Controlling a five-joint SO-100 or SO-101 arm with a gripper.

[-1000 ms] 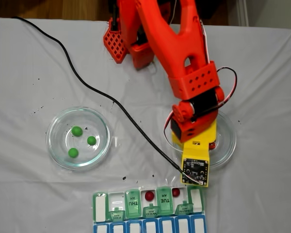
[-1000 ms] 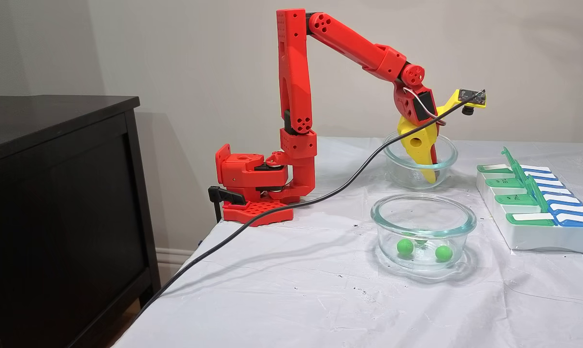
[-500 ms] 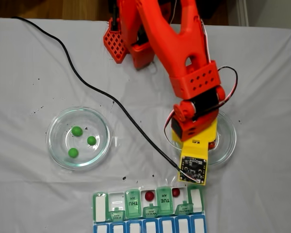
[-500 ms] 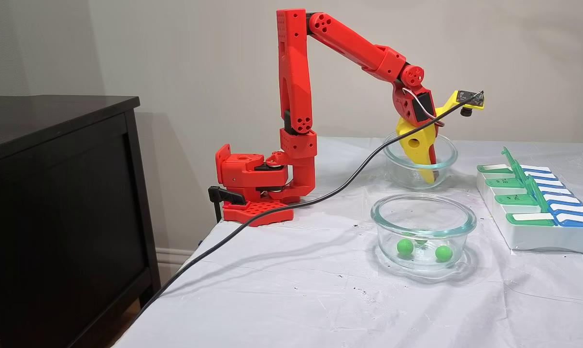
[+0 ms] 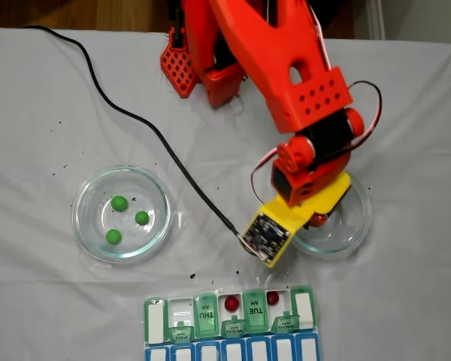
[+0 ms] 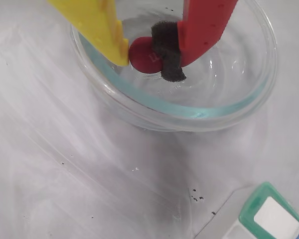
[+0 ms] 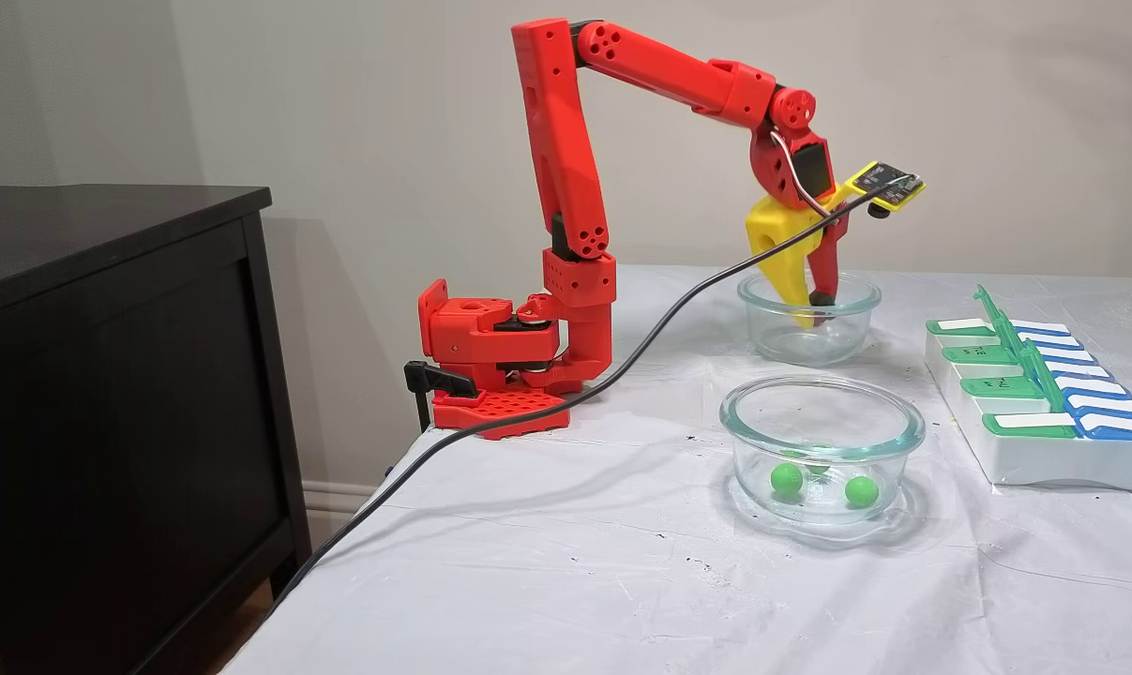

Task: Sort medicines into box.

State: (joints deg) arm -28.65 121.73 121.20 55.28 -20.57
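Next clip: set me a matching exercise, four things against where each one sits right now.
Things:
1. green pills
2. red pill with the tool
3. two red pills
4. black cable

Places:
A. open slots of the pill box
B. across the white cloth
C. glass dish on the left of the top-down fixed view
D. pinched between the tool's tips over the other dish

Pairs: 1-C, 2-D, 3-A, 4-B

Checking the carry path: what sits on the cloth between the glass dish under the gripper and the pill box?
In a fixed view, only bare white cloth with a few black specks lies between the dish and the pill box. The gripper holds a red pill.
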